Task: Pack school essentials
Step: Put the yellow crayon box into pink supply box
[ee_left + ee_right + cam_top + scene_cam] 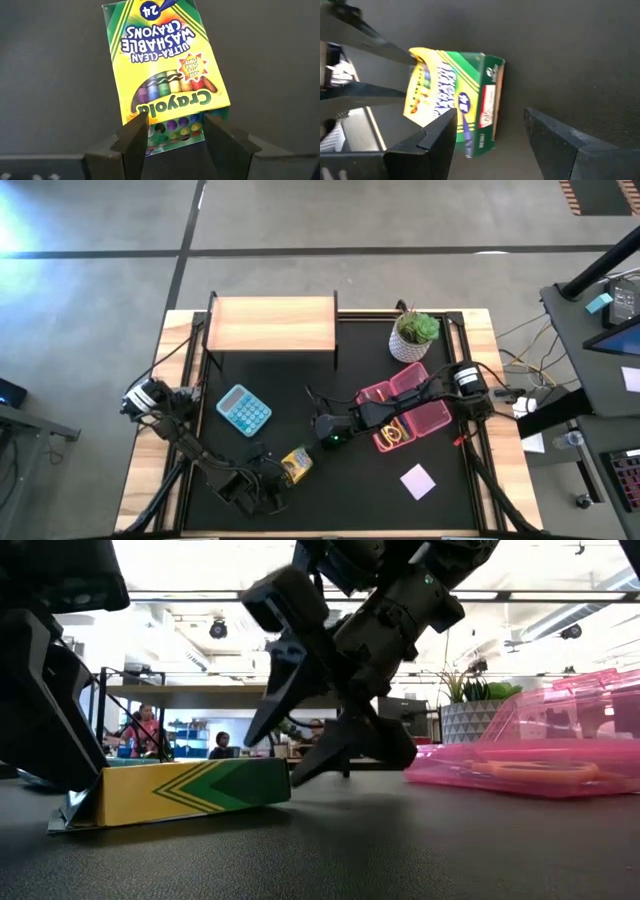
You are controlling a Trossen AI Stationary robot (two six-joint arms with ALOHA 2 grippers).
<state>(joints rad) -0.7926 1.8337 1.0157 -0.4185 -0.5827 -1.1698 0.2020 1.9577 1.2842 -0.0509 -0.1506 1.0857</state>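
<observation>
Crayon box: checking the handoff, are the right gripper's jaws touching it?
Apart. The right wrist view shows the right gripper with open jaws and the crayon box beyond them, bare table between.

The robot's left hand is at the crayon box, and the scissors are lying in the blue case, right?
Almost. The left hand is at the crayon box, but the case isn't blue, it's pink. The high view shows the scissors lying inside that open pink case.
</observation>
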